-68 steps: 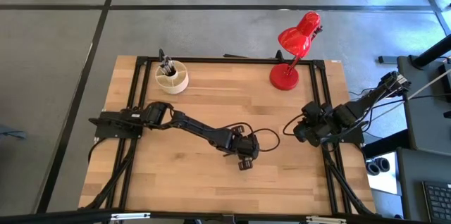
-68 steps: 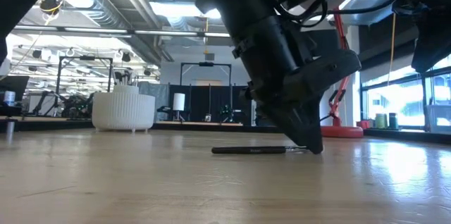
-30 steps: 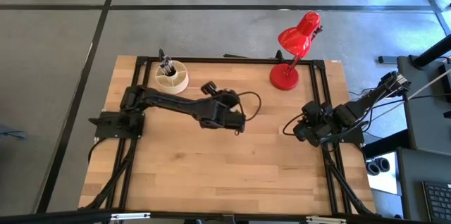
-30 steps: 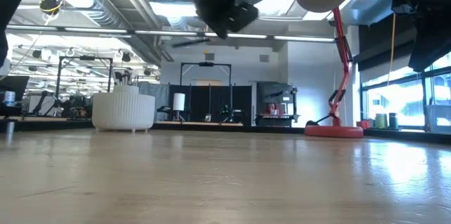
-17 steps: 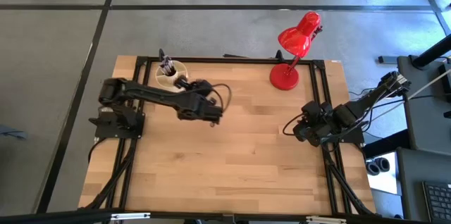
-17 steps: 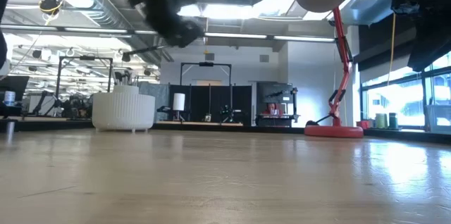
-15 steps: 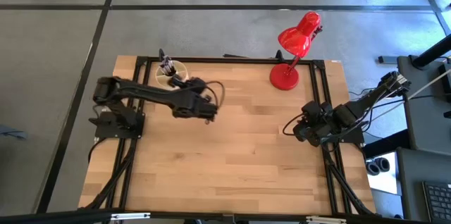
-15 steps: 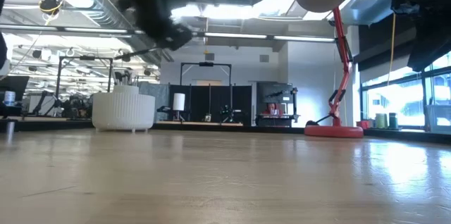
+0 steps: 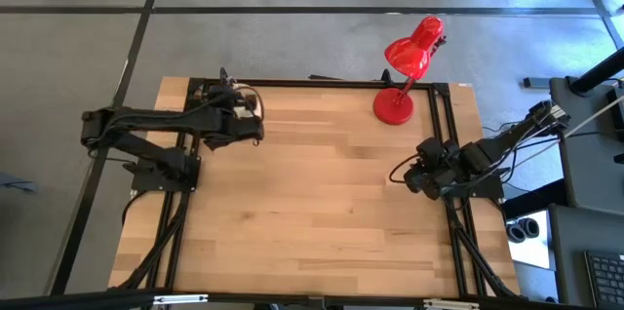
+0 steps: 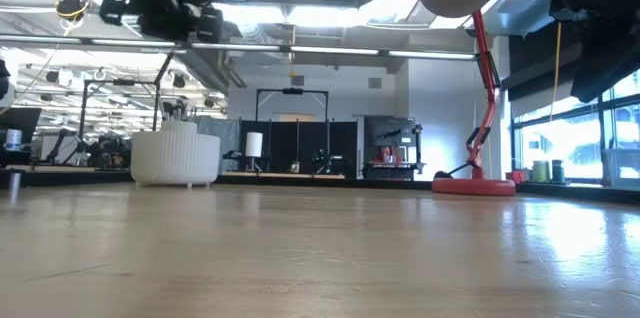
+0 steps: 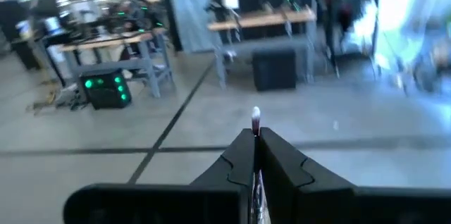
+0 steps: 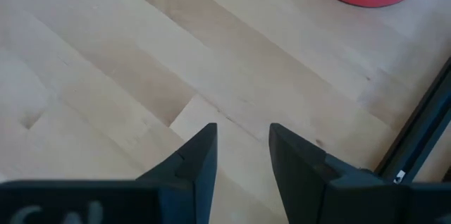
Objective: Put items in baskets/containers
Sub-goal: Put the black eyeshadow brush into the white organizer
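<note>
My left pincer (image 11: 255, 155) grips a makeup brush (image 11: 256, 120) over the worktop's (image 9: 322, 203) far left corner; right pincer (image 12: 241, 155) sits released at the right edge.

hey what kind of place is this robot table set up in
Probably a robotics lab or workshop: workbenches carrying equipment stand on a bare concrete floor, exposed ducts run overhead, and a wooden table carries two arms.

Left hand (image 11: 256, 155) clamped on brush (image 11: 256, 120), pale tip poking past fingers (image 11: 282, 171); workbenches (image 11: 113, 44) beyond.
</note>
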